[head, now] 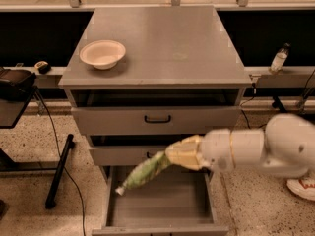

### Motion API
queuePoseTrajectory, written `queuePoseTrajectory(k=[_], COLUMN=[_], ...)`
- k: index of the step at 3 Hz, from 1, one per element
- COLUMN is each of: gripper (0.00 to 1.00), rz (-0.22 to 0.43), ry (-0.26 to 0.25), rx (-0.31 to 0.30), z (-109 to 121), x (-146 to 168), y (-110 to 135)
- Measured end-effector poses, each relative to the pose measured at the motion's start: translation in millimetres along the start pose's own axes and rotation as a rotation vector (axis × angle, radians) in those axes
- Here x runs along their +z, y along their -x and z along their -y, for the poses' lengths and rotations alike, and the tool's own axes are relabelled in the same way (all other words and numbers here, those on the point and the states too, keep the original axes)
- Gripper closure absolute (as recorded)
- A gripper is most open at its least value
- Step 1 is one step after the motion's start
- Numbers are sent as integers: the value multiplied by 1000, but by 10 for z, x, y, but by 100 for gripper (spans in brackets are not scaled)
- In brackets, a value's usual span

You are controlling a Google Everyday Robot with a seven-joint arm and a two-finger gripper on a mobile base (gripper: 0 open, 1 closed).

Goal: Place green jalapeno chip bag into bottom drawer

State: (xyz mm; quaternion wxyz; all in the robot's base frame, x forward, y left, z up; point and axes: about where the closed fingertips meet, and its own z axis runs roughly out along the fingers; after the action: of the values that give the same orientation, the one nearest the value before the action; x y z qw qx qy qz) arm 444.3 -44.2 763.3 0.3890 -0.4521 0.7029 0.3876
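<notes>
The green jalapeno chip bag (144, 171) hangs slanting down to the left from my gripper (172, 156), over the open bottom drawer (160, 206). The gripper is shut on the bag's upper right end. My white arm reaches in from the right, in front of the cabinet. The bag's lower tip is above the drawer's left side, just over its grey floor. The drawer is pulled out and its floor shows bare.
The grey cabinet (162, 43) has a white bowl (102, 53) on its top at the left. Two shallower drawers with black handles (157, 118) sit above the bottom drawer. A black stand (58, 171) is left of the cabinet. A bottle (278, 59) stands at the right.
</notes>
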Motion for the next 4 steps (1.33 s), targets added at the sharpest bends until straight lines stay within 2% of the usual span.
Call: queuePoseTrajectory(k=[1,2,3,4], gripper=[100,100,100,100], rz=[-34,-44,-43,-39], ry=[-56,-71,-70,-106], rx=[287,396,403,416], z=[60,61,63,236], x=[337,438,454,504], y=[-1377,-1901,-1930,-1976])
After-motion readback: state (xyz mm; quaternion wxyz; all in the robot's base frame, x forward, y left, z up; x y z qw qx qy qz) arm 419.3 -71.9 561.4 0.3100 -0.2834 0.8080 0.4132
